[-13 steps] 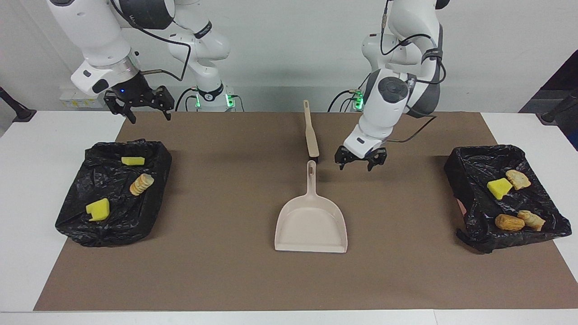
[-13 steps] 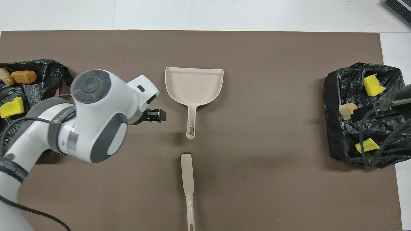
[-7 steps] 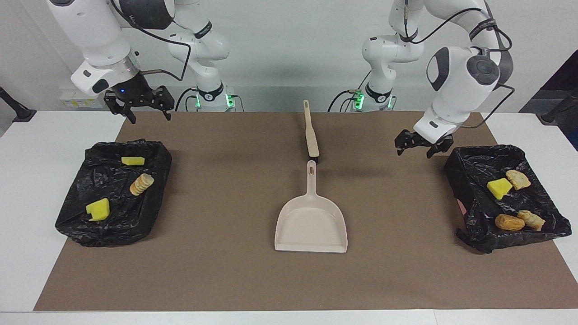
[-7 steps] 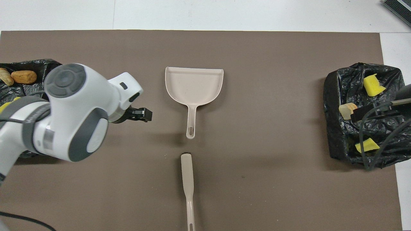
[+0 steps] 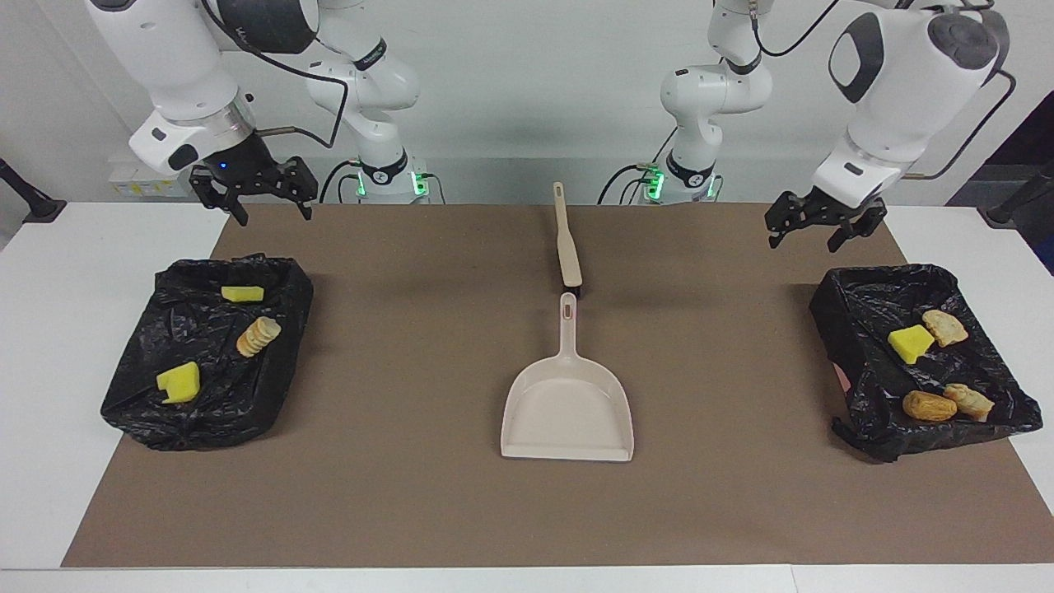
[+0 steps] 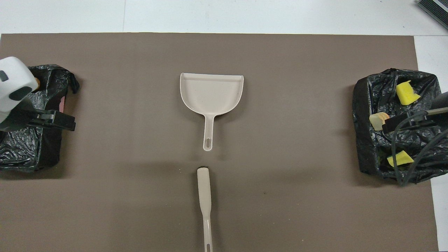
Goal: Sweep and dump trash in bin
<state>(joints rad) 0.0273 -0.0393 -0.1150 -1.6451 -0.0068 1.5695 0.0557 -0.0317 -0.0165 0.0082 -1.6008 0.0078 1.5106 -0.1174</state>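
Facing view shows the trash (image 5: 911, 343) lying in two black bins (image 5: 856, 309) at the counter (image 5: 49, 346) ends; left tool (image 5: 826, 226) and right tool (image 5: 254, 193) hang wide, empty.

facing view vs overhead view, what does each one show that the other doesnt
Only the facing view shows all four scraps in the bin at the left arm's end: a yellow sponge chunk and three tan pieces. It also shows both open hands whole, the left hand and right hand, up in the air.

The overhead view shows more of the white table past the mat's edge farthest from the robots.

Both show the dustpan, the brush and the bin at the right arm's end.
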